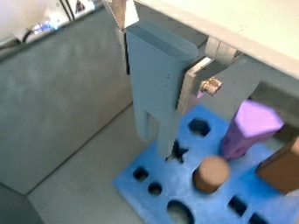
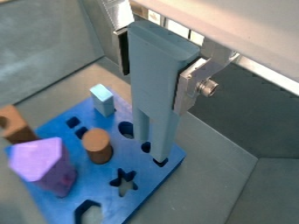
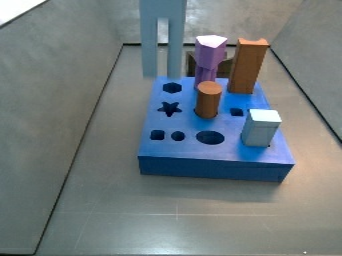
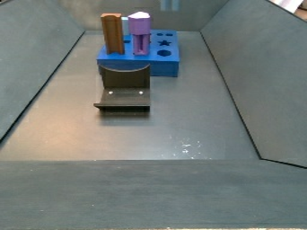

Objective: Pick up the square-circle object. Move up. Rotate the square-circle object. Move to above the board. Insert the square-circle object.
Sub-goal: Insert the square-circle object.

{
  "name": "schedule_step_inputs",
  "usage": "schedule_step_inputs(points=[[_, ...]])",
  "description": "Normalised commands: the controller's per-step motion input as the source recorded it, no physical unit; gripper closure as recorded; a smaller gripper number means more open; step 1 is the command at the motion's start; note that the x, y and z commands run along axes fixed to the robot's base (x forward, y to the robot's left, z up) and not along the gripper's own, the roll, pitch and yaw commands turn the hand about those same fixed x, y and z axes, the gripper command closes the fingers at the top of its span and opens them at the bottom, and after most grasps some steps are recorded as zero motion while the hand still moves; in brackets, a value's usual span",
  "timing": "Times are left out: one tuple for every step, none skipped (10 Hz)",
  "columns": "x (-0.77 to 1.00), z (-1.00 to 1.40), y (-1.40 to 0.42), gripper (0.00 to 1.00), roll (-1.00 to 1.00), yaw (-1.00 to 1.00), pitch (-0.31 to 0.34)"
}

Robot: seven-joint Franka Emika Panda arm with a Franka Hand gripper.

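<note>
You have the square-circle object [image 1: 156, 83] hanging upright in the end effector [image 1: 158, 54], its wide square part up between the silver fingers [image 1: 197, 77] and its two thinner prongs pointing down over the board [image 1: 158, 188]. In both wrist views the end effector is clamped on the peg's upper section, one plate pressed flat against its side (the bolt head on that plate shows clearly). The prongs' lower ends hang in the air well above the board; they have not entered a hole.

In a side view the square-circle object [image 3: 162, 35] stands over the board's far left corner, its top cut off by the frame edge, so the end effector itself is out of sight there.

On the board [image 3: 174, 160] stand a brown cylinder [image 3: 209, 100], a purple block [image 3: 209, 58], a tall brown block [image 3: 250, 64] and a pale-blue cube [image 3: 263, 128]. A star hole [image 3: 170, 109] lies open near the peg.

The fixture [image 4: 125, 92] stands on the floor just in front of the board [image 4: 168, 63].
</note>
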Motion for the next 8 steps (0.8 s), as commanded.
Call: schedule_step_inputs(points=[[0.0,-0.69,-0.41,1.0,0.11,0.02,-0.099],[0.02,-0.6,-0.35,1.0,0.09,0.0,-0.066],[0.03,-0.51,-0.25,1.0,0.04,0.0,-0.06],[0.01,-0.5,-0.21,1.0,0.04,0.03,-0.054],[0.0,-0.42,-0.15,1.0,0.09,0.02,-0.009],[0.0,-0.25,-0.05,1.0,0.25,0.05,0.09],[0.0,-0.19,-0.14,1.0,0.44,0.09,0.071],[0.0,-0.17,-0.14,1.0,0.46,0.08,0.0]])
